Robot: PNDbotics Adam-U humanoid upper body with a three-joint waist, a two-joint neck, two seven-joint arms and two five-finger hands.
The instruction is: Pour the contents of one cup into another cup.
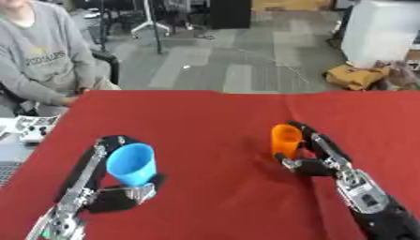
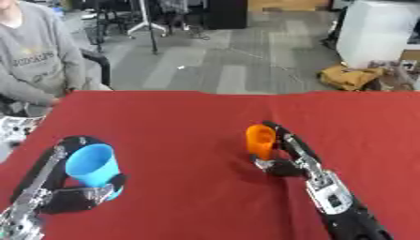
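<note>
Left arm came in from the near left corner of the red table [image 1: 213,122], forearm angled up and away. Left hand [image 1: 107,190] sat upright, fingers curled round the blue cup [image 1: 132,163], thumb across the cup's lower side, long fingers rising behind it.

Right arm entered from the near right corner, forearm slanting toward the table's middle. Right hand [image 1: 316,157] stood on edge, fingers wrapped behind the orange cup [image 1: 285,139], thumb hooked under its base. Both wrists looked roughly straight, silver joints showing along each forearm.
</note>
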